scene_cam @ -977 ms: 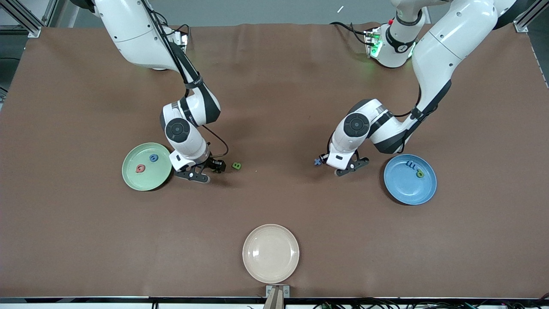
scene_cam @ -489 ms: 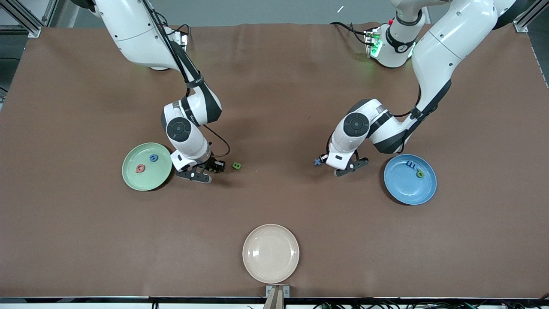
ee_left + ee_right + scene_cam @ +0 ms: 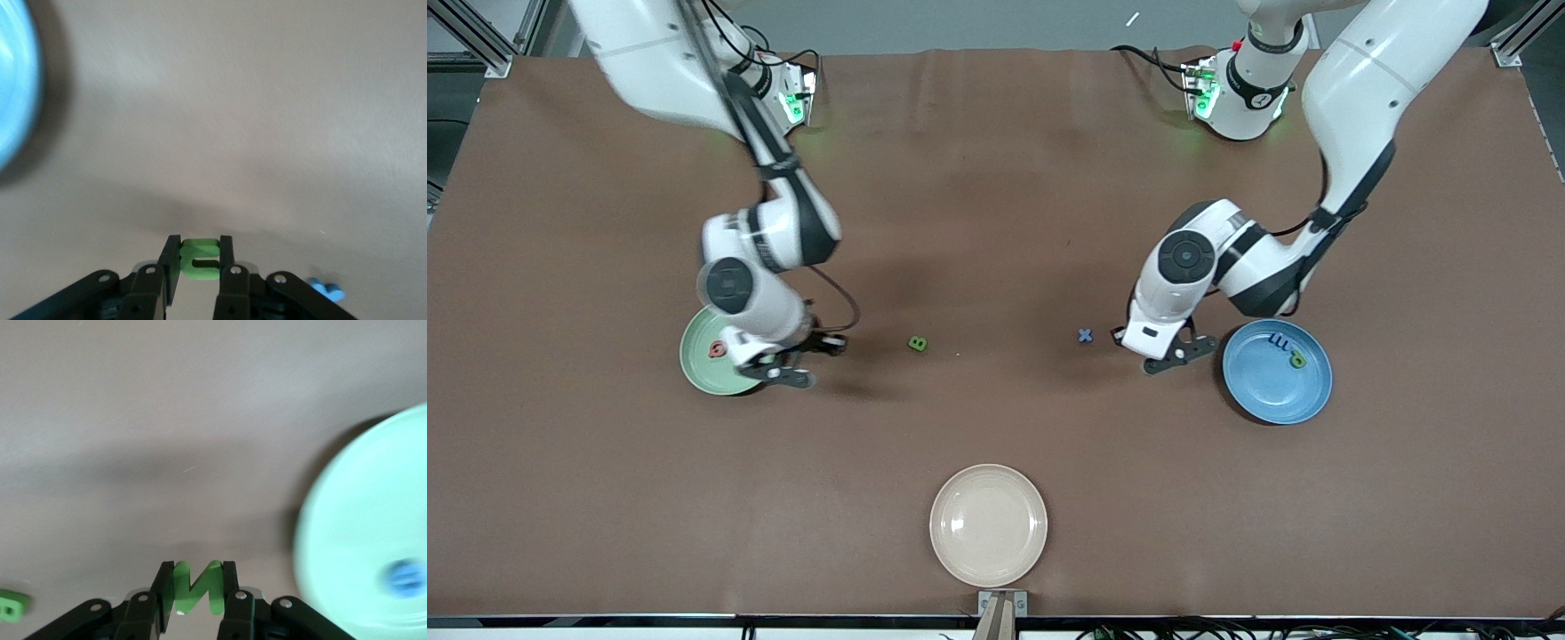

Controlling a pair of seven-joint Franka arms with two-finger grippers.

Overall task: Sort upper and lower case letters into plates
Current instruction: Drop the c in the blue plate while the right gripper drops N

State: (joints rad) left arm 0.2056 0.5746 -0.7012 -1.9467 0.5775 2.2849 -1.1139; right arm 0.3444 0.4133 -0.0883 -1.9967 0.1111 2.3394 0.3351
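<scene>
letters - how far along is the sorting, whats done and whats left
Done: the green plate holds a red letter and a blue letter; the blue plate holds two letters.

In hand: the right gripper, at the green plate's edge, is shut on a green N-shaped letter; the left gripper, beside the blue plate, is shut on a green c-shaped letter.

Left: a green B and a blue x lie on the table.

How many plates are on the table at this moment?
3. A pale green plate toward the right arm's end, partly under that arm; a blue plate toward the left arm's end; a cream plate nearest the front camera. None looks hidden.
</scene>
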